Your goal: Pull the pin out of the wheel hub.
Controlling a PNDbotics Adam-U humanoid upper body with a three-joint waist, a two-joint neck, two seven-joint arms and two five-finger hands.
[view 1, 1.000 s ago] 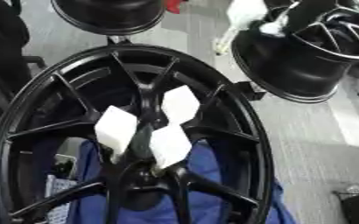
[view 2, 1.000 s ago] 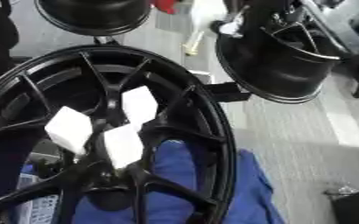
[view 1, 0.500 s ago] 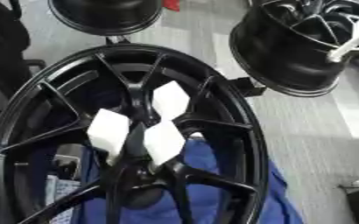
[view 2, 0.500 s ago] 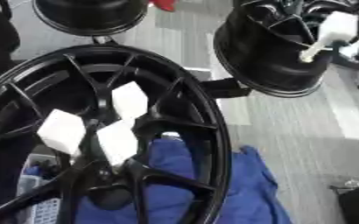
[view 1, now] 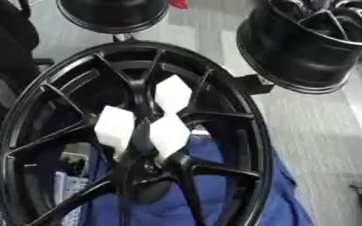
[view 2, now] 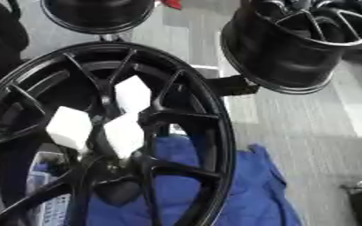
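Black wheel hub [view 1: 130,137], three white blocks [view 1: 168,134] (between spokes), blue cloth [view 2: 246,190] beneath

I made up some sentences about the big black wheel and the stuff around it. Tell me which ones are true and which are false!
1. Three white blocks sit near the middle of the big black wheel. True.
2. A red cloth lies under the big wheel. False: the cloth is blue.
3. Another black wheel sits off to the upper right. True.
4. A robot hand is holding one of the white blocks. False: no hand shows in either view.
5. The big wheel is the only wheel here. False: besides the upper right one, a third dark wheel shows at the top edge.
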